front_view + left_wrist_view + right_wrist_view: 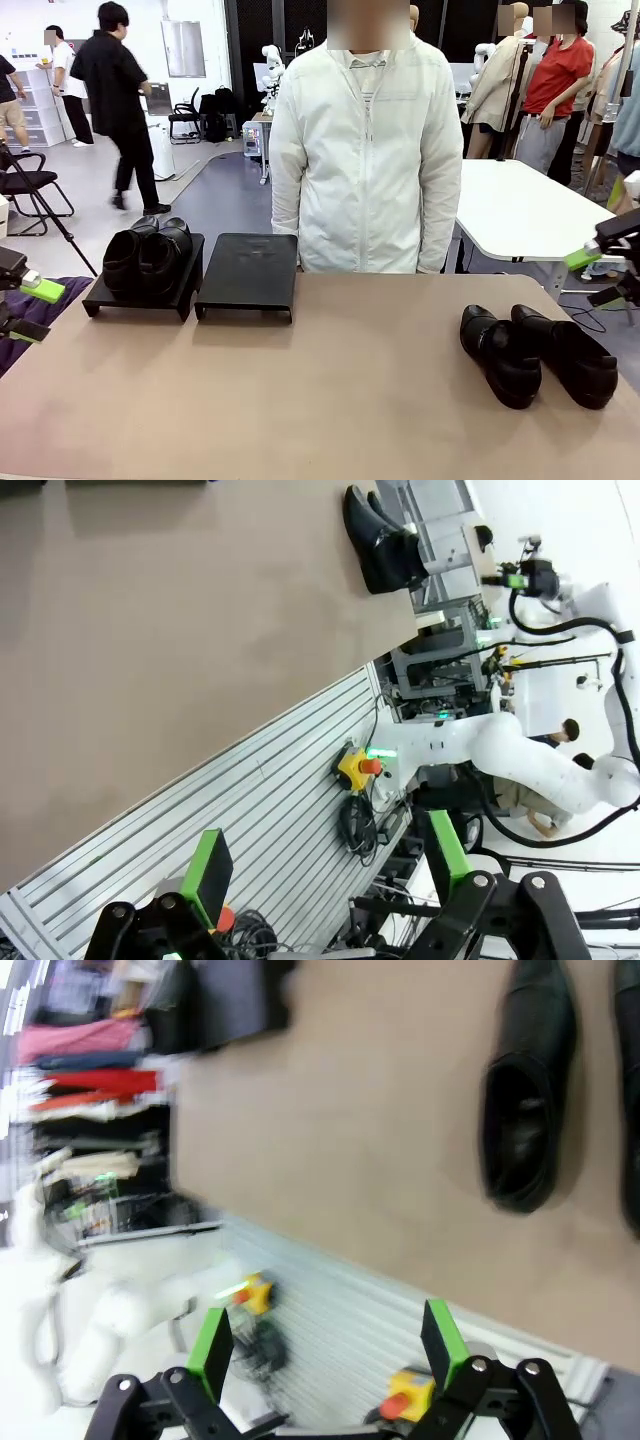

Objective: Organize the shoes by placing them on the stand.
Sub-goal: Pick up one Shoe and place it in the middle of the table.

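Observation:
Two black shoes sit side by side on the left tray of the stand. The stand's right tray is bare. Another pair of black shoes lies on the table at the right, also seen as shoes and as a shoe in the wrist views. My left gripper hovers open off the table's left edge, empty, and shows as gripper. My right gripper is open and empty beyond the right edge, above and right of the loose pair, and shows as gripper.
A person in a white jacket stands at the far side of the brown table, behind the stand, hands out of sight. A white table lies behind at the right. A ribbed metal rail runs along the table's near edge.

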You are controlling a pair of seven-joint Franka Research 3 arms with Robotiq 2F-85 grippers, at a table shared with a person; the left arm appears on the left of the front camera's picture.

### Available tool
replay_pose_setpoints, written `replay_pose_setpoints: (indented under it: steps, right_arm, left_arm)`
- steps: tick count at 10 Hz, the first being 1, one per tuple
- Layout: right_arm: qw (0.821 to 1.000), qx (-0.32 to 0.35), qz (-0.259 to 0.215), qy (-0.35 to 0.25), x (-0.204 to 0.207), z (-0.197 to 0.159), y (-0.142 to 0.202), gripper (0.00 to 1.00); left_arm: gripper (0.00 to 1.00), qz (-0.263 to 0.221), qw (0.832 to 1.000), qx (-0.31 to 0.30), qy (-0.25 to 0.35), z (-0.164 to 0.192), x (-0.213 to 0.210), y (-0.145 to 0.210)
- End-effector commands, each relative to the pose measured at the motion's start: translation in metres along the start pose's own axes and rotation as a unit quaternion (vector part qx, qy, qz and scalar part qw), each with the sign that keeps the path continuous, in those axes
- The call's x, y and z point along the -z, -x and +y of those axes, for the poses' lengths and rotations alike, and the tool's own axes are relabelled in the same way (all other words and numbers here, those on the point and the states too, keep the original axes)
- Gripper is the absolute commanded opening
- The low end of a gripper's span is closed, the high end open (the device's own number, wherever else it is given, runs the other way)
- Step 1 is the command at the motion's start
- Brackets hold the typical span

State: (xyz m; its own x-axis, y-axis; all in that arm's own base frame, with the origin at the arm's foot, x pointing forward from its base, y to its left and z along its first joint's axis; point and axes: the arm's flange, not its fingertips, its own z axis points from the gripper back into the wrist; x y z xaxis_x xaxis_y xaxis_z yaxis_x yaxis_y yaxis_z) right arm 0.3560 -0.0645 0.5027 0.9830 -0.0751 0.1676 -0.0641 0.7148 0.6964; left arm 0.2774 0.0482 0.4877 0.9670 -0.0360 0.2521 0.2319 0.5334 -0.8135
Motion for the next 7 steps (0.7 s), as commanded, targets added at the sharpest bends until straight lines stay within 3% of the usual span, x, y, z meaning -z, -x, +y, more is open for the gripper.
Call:
replay_pose_setpoints:
  steps: [1,3,4,5,6,7]
  right_arm:
    - [0.988,0.015,0.012,0.154,0.074,0.015,-0.056,1.00]
    - [0.953,0.014,-0.090,0.289,0.099,-0.004,-0.078,1.00]
    - [0.954,0.002,-0.076,0.291,0.103,-0.003,-0.077,1.00]
    - [0.960,0.028,-0.028,0.278,0.097,0.001,-0.077,1.00]
    - [0.964,-0.031,-0.074,0.252,0.109,0.005,-0.076,1.00]
    - [0.964,-0.031,-0.074,0.252,0.109,0.005,-0.076,1.00]
  left_arm:
    - [1.00,0.004,1.000,0.009,0.000,0.003,-0.004,0.002]
    - [1.00,0.004,1.000,0.009,0.000,0.003,-0.004,0.002]
    - [1.00,0.004,1.000,0.009,0.000,0.003,-0.004,0.002]
    - [1.00,0.004,1.000,0.009,0.000,0.003,-0.004,0.002]
    - [1.00,0.004,1.000,0.009,0.000,0.003,-0.004,0.002]
    - [1.00,0.004,1.000,0.009,0.000,0.003,-0.004,0.002]
